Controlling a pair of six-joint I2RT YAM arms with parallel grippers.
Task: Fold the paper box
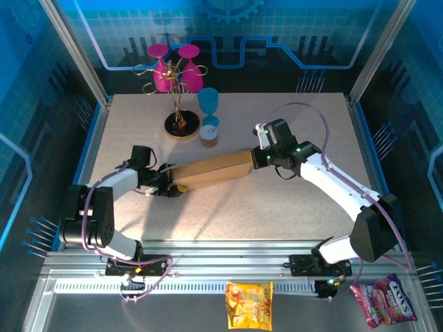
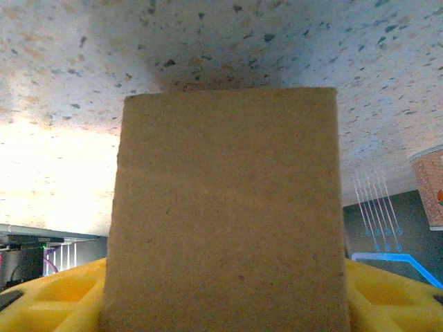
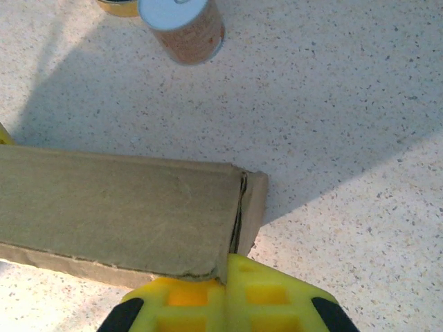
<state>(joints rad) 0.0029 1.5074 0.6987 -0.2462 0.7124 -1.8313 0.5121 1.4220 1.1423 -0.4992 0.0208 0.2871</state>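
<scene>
The paper box [image 1: 211, 169] is a long, closed brown cardboard shape raised slantwise over the table between the two arms. My left gripper [image 1: 169, 187] is at its left end. In the left wrist view that end of the paper box [image 2: 228, 207] stands between the yellow fingers [image 2: 48, 294], hiding their inner faces, so no gap or pressure can be made out. My right gripper [image 1: 259, 158] is at the right end. Its yellow fingertips are shut together [image 3: 227, 277], touching the near corner of the paper box [image 3: 118, 207], where a side flap stands slightly ajar.
A paper cup with a white lid [image 1: 210, 131] [image 3: 183, 24] stands just behind the box, next to a dark round stand [image 1: 182, 124] holding pink glasses [image 1: 173, 69] and next to a blue goblet [image 1: 208, 102]. Snack packets [image 1: 249, 304] [image 1: 384, 301] lie on the front rail.
</scene>
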